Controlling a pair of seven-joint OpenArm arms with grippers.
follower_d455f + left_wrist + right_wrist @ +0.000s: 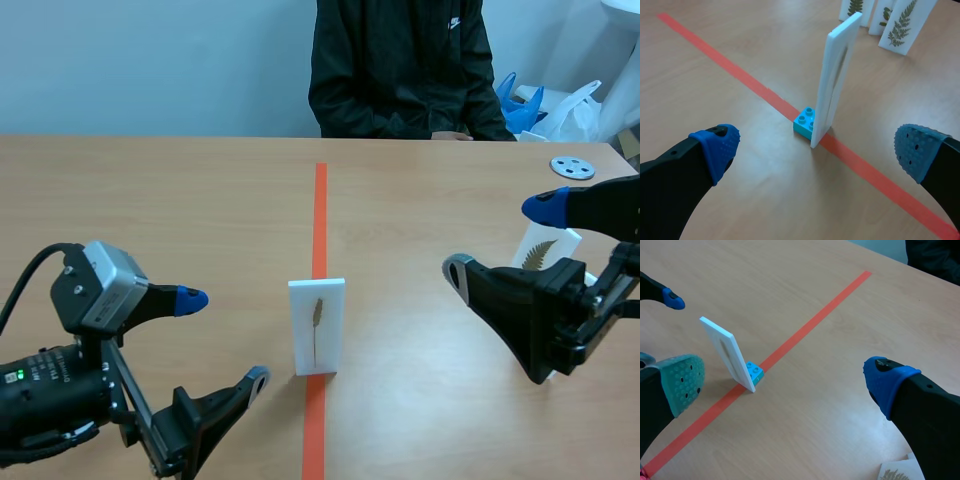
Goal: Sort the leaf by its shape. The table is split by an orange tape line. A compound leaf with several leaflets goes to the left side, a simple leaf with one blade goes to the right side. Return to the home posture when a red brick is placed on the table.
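A white card [317, 325] stands upright on the orange tape line [320, 210], held in a small blue brick [806, 121]. It shows one slim leaf [317, 312] with a single blade. My left gripper [222, 338] is open to the card's left, low over the table. In the left wrist view the card [837, 75] stands edge-on just ahead of the open left gripper [817, 147]. My right gripper [502, 238] is open to the card's right, well apart from it. The right wrist view has the card [730, 352] ahead of the right gripper [784, 381], nearer one finger.
A person in a black jacket [400, 65] sits across the table. Behind my right gripper stands a fern card [540, 250], one of three cards [902, 25]. A grey disc [572, 167] lies at the far right. Plastic bags [560, 105] sit beyond the table.
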